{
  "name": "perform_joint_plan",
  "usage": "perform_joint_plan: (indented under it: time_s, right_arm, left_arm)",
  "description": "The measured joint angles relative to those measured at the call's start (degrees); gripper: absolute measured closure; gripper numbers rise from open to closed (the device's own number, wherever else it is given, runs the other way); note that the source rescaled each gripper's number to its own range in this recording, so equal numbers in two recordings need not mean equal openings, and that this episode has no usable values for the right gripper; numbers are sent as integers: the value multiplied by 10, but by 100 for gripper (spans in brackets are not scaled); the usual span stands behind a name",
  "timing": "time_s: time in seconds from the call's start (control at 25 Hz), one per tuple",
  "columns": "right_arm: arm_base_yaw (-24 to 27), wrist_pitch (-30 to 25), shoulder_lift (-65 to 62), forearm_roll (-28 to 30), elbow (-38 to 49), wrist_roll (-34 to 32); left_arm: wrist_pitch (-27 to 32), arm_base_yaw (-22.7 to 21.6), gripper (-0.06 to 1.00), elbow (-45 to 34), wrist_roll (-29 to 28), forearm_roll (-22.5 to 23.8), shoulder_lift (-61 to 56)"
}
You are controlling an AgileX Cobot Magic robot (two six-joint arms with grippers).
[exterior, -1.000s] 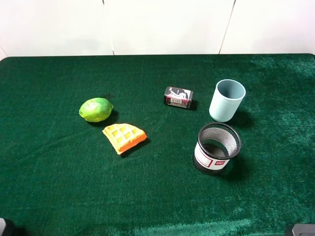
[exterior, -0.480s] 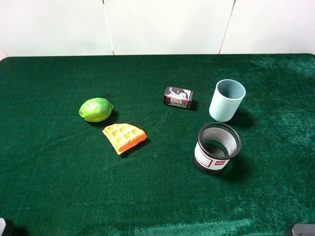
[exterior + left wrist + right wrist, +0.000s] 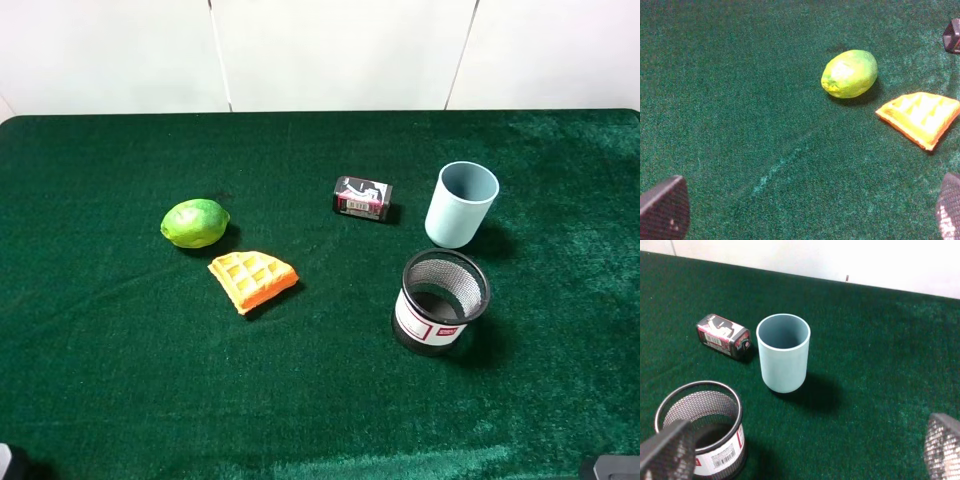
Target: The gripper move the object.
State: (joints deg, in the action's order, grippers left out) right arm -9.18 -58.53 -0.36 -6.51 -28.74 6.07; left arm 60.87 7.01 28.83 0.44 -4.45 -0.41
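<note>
The black wire-mesh cup with a white label and a red mark stands upright on the green cloth, right of centre and just in front of the light-blue cup. In the right wrist view the mesh cup is close beside one fingertip. My right gripper is open and empty, its fingers wide apart above the cloth. My left gripper is open and empty, high over the cloth on the left side, far from the mesh cup. In the exterior view only slivers of the arms show at the bottom corners.
A green lime and an orange waffle piece lie left of centre. A small black-and-red box lies on its side left of the blue cup. A white wall runs behind the table's back edge.
</note>
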Motion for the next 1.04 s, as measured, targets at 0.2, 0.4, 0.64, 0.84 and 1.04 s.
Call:
perform_joint_plan:
  time_s: [0.2, 0.4, 0.64, 0.84, 1.04]
  right_arm:
    - [0, 0, 0, 0, 0, 0]
    - [0, 0, 0, 0, 0, 0]
    - [0, 0, 0, 0, 0, 0]
    - [0, 0, 0, 0, 0, 0]
    - [0, 0, 0, 0, 0, 0]
  left_arm:
    - [0, 0, -6, 0, 0, 0, 0]
    - [0, 0, -6, 0, 0, 0, 0]
    - [0, 0, -6, 0, 0, 0, 0]
    - [0, 0, -6, 0, 0, 0, 0]
    - [0, 0, -6, 0, 0, 0, 0]
